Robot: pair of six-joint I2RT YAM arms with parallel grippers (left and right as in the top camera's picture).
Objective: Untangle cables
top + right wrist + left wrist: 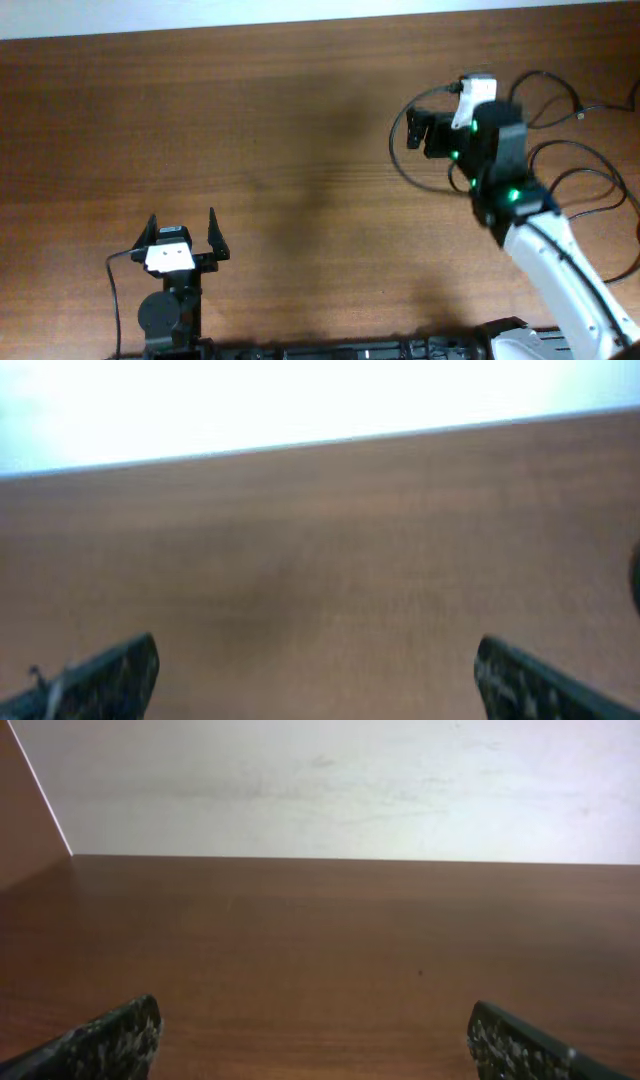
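Observation:
Thin black cables [580, 112] lie in loose loops at the far right of the wooden table [250, 120], with a small plug end on one. More loops [612, 175] run behind and beside my right arm, which partly hides them. My right gripper [418, 135] is open and empty, pointing left, just left of the loops. In the right wrist view the open fingers [315, 675] frame only blurred bare wood. My left gripper [182, 222] is open and empty near the front left, far from the cables. The left wrist view [312, 1040] shows only wood between its fingers.
A white wall [330, 780] borders the table's far edge. A thicker black wire [395, 150] loops out to the left of my right wrist. A dark shape [635, 575] shows at the right edge of the right wrist view.

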